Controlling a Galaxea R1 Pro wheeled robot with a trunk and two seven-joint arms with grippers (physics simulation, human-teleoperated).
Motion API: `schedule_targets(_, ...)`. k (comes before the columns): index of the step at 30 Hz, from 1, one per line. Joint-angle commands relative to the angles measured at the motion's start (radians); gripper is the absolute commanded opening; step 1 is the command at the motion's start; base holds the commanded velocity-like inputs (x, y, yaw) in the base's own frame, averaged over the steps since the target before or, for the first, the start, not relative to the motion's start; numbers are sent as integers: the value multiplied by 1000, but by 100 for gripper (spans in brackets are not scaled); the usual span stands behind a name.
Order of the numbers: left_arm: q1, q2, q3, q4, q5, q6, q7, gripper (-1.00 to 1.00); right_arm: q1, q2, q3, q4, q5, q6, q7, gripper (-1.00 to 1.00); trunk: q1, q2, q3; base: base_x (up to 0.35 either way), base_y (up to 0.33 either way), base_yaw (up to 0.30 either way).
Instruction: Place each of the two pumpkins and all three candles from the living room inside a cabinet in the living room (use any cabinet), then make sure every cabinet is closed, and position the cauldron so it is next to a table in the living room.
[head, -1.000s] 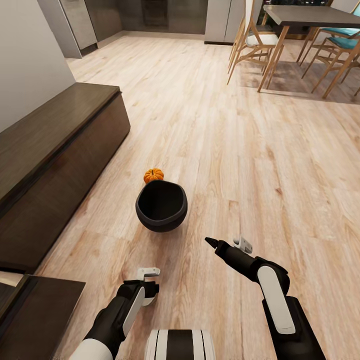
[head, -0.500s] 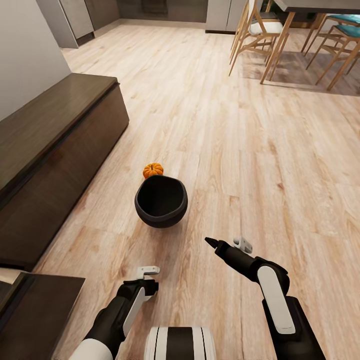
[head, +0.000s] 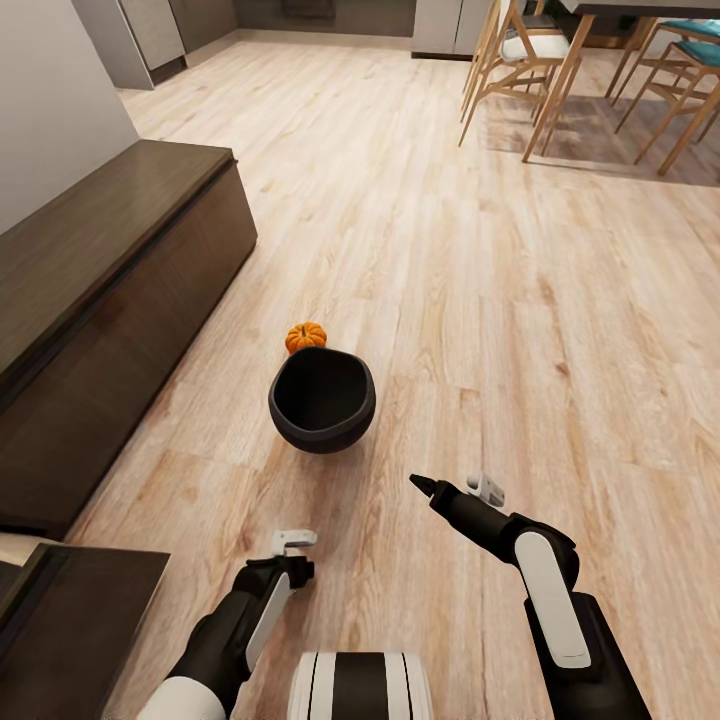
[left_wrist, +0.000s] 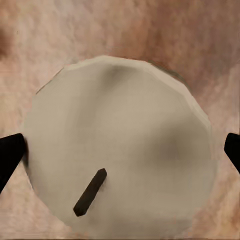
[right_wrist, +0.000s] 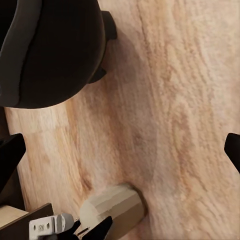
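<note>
A: Item one, candle (left_wrist: 117, 145): cream, faceted, dark wick, between our left gripper (head: 296, 541) jaws. Clamped or not, we cannot tell. Likely light, waxy and slippery; grip the flat sides.

B: Item two, cauldron (head: 322, 402): on the floor, pumpkin (head: 305, 336) just behind, cabinet (head: 110, 290) near. Probably heavy; take the rim. Right gripper (head: 458, 487) jaws apart, empty.

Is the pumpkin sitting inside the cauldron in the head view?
No. The pumpkin rests on the wooden floor just behind the cauldron, whose dark interior looks empty.
</note>
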Motion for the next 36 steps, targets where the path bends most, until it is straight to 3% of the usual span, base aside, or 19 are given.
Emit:
schedule_targets(1, 0, 0, -4, 11, 44, -3, -24, 100, 0, 1, -2, -1, -10, 4, -9, 100, 0, 0, -1, 0, 0, 0)
schedule_targets(13, 0, 0, -4, 11, 46, -4, -21, 100, 0, 1, -2, -1, -10, 4, -9, 100, 0, 0, -1, 0, 0, 0)
schedule_targets(14, 0, 0, -4, 11, 47, -4, -21, -100, 0, 1, -2, -1, -10, 4, -9, 100, 0, 0, -1, 0, 0, 0)
schedule_targets(36, 0, 0, -4, 8, 48, -4, -25, -100, -1, 1, -2, 0, -10, 4, -9, 100, 0, 0, -1, -19, 0, 0)
